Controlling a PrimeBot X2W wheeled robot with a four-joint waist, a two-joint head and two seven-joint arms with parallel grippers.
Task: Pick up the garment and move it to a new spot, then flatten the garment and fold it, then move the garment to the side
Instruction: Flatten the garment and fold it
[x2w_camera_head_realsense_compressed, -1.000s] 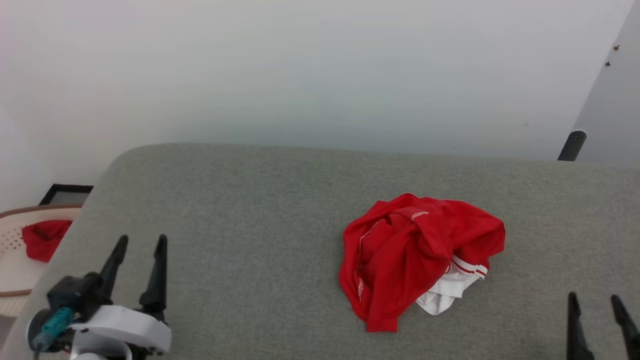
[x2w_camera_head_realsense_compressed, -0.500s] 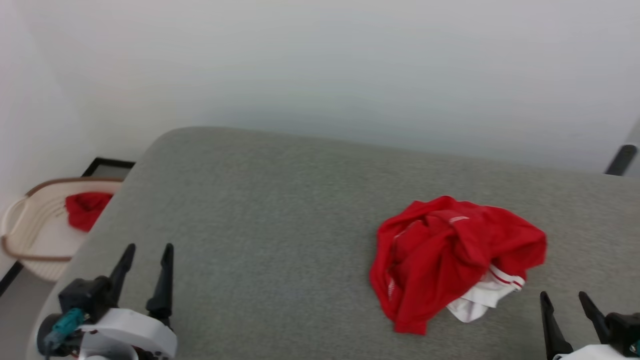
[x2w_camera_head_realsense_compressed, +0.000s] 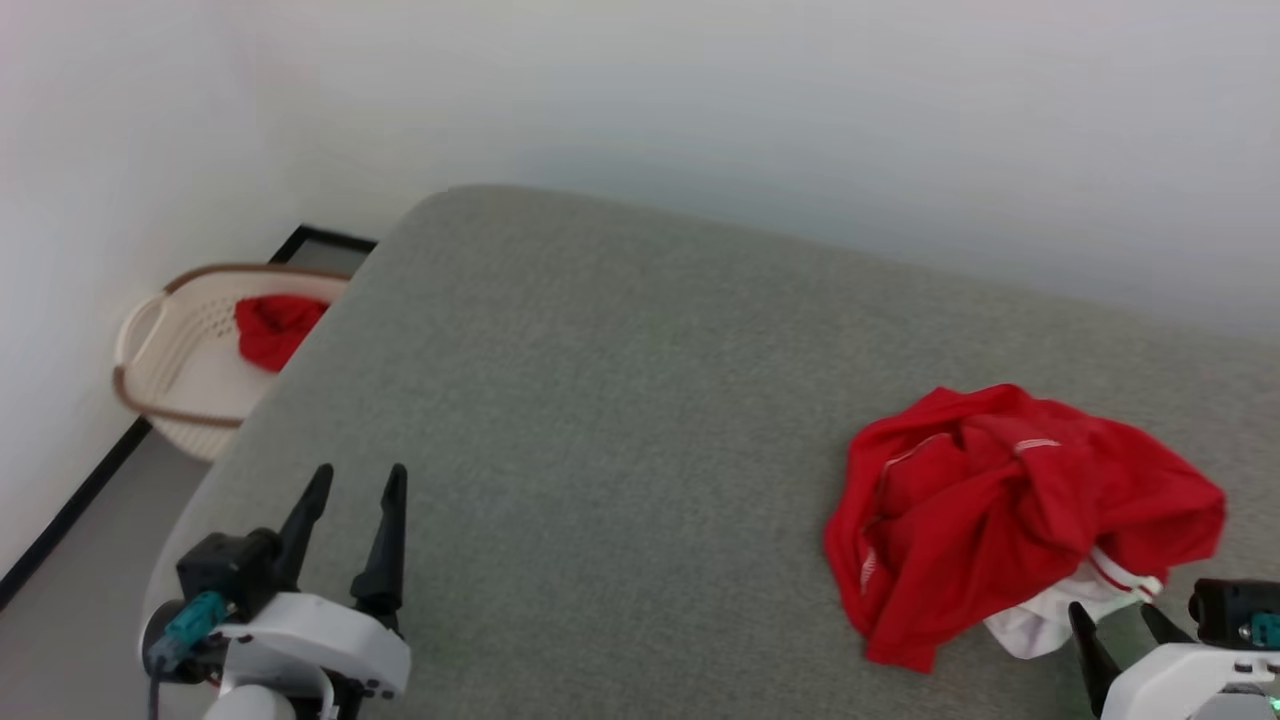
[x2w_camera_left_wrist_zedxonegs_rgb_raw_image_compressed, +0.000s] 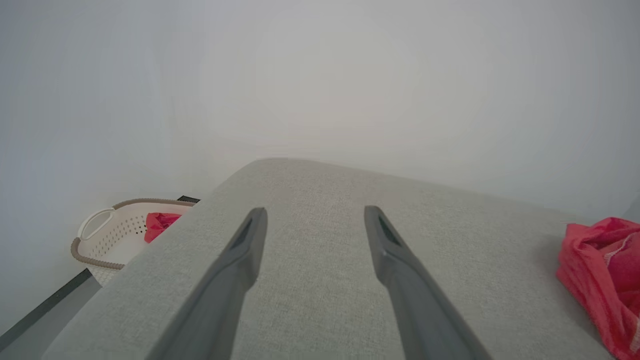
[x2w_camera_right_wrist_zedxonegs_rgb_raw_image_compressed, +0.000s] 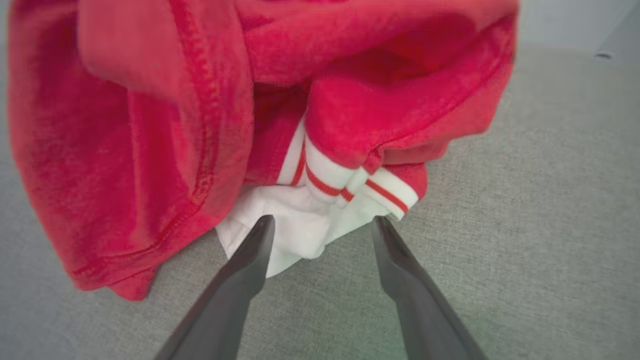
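Crumpled red jersey (x2w_camera_head_realsense_compressed: 1010, 510) on grey padded table (x2w_camera_head_realsense_compressed: 620, 400), right hand (x2w_camera_right_wrist_zedxonegs_rgb_raw_image_compressed: 321, 220) spread just at its white sleeve (fingers apart, gripping nothing), left hand (x2w_camera_head_realsense_compressed: 360, 470) spread too, well apart.

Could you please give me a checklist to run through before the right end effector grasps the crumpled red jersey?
1. Spread of right end effector: ok, open.
2. Aim at crumpled red jersey with white striped sleeve: ok, white cloth lies between the fingertips.
3. Fingers touching cloth: cannot tell.
4. Idle left end effector open, apart from jersey: ok.
5. Bare room on grey upholstered surface for a new spot: ok.
6. Position of cream perforated basket: ok, beside the surface.
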